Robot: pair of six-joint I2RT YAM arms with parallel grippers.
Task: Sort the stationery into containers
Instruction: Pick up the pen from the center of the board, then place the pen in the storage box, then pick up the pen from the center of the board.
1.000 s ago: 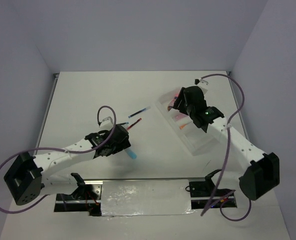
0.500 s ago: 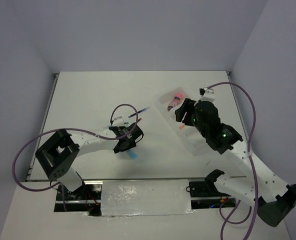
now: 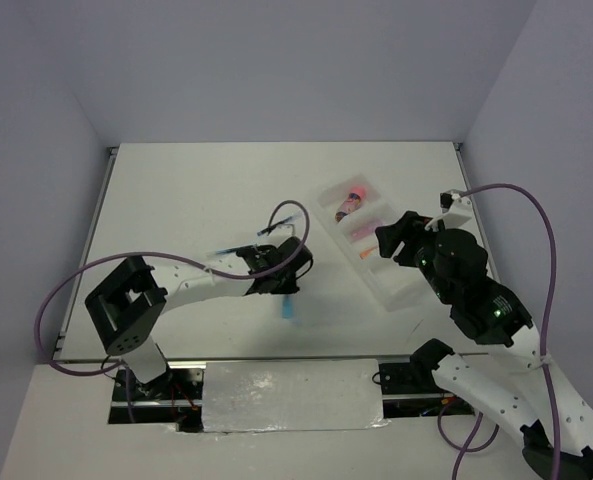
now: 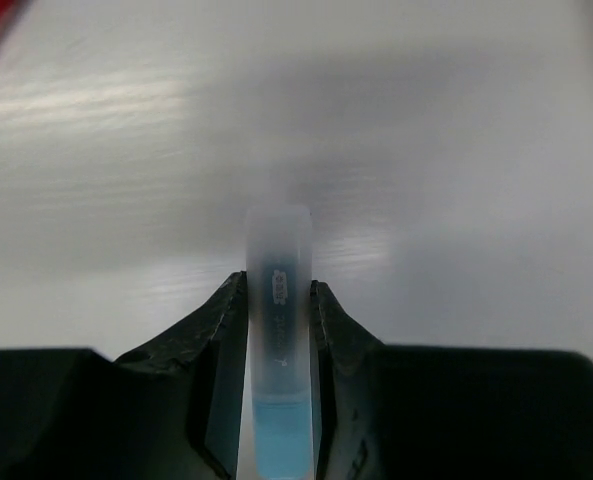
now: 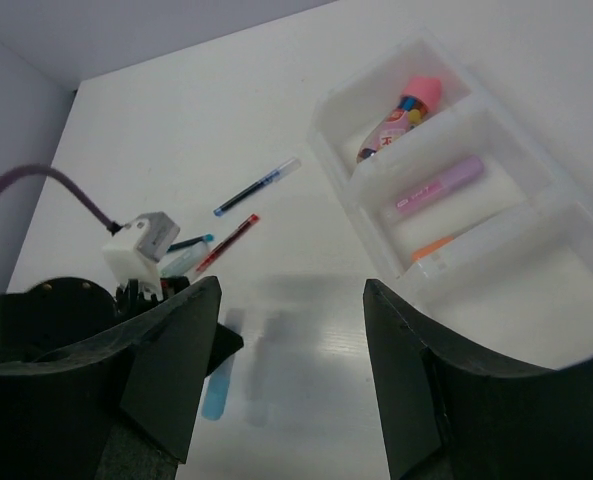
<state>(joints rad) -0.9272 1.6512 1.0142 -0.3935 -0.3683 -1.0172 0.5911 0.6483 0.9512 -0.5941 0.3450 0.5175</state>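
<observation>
Toward the near edge of the table [image 3: 176, 200], about midway along it, my left gripper [image 4: 278, 300] had its fingers pressed against both sides of the blue stick [image 3: 292, 309]. The wrist view showed no gap on either side. The frosted cap end poked out past the fingertips and the blue body sat between them. I could not tell whether the stick was off the surface yet.

I judged it light and stiff, with a smooth round plastic barrel likely to roll or swivel in a pinch. A hold across the barrel near its middle seemed safest to me, and gentle pressure looked enough.

Further right, my right gripper [image 5: 291, 290] hung above the tray [image 3: 398, 290] with its fingers spread wide and nothing between them.

The tray lay slantwise toward the right edge. An orange stick [image 5: 431, 250] and a purple stick [image 5: 438, 185] were in the middle compartment, and the pink cylinder [image 5: 401, 110] in the farthest.

Beyond the left gripper, toward the middle of the table, the red pen [image 5: 226, 243] and the blue pen [image 5: 256, 187] lay loose, near each other, with the blue pen's end close to the tray. Both looked thin and low, and I expected them to be harder to pinch than the stick.
</observation>
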